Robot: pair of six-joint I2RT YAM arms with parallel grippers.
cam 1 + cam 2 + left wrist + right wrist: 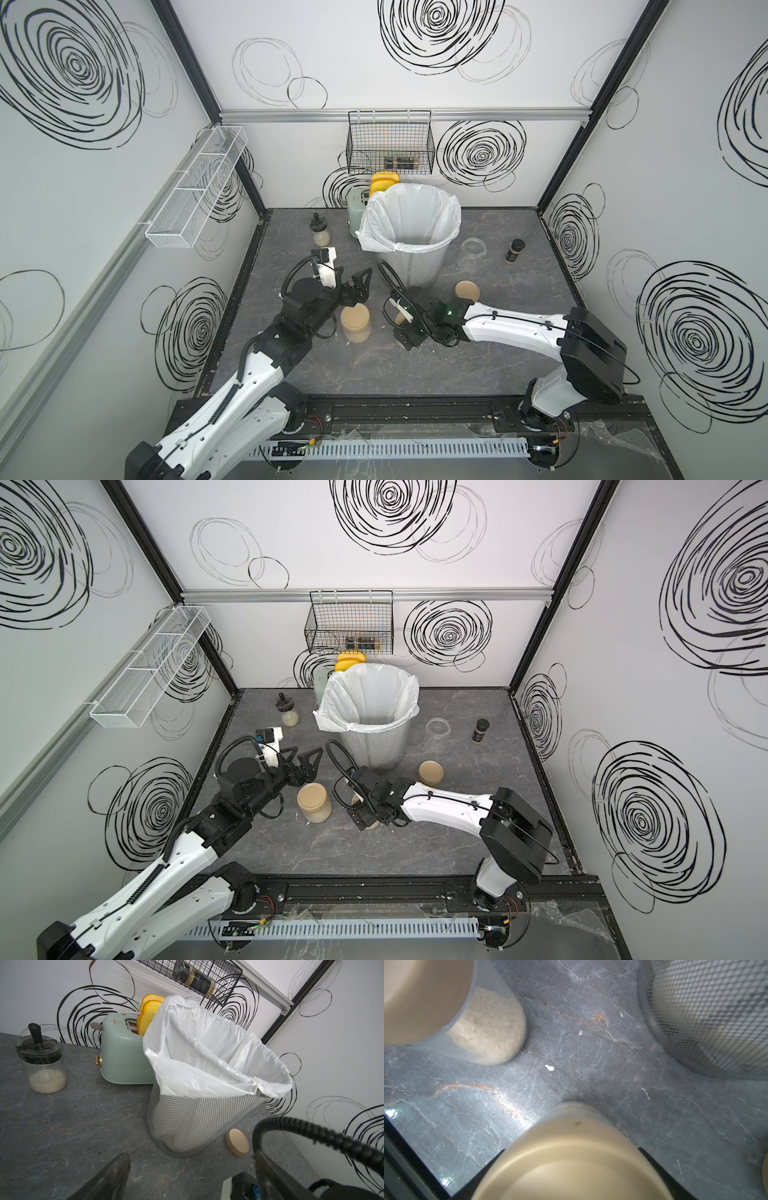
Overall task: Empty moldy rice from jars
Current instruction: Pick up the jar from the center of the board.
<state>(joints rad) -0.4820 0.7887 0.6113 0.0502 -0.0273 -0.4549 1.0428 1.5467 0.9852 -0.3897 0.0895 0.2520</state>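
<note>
White walls with black scribbled spirals; black corner posts; aluminium rail across back wall. Dark grey veined worktop. Lighting even, diffuse.

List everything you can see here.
bin: one, silver mesh, white liner, centre
lidded jars: two, clear, tan lids, front centre
moldy rice: off-white, inside left lidded jar
open jar: one, clear, right of bin
loose lid: one, tan, beside bin
toaster: one, mint, behind bin, holding yellow slices
stoppered bottle: one, clear, back left
shaker: one, dark-capped, right
wire basket: one, black, back wall, holds dark bottle
mesh shelf: one, white, left wall
left gripper: black, fingers open
right gripper: black, fingers straddle a lidded jar
</note>
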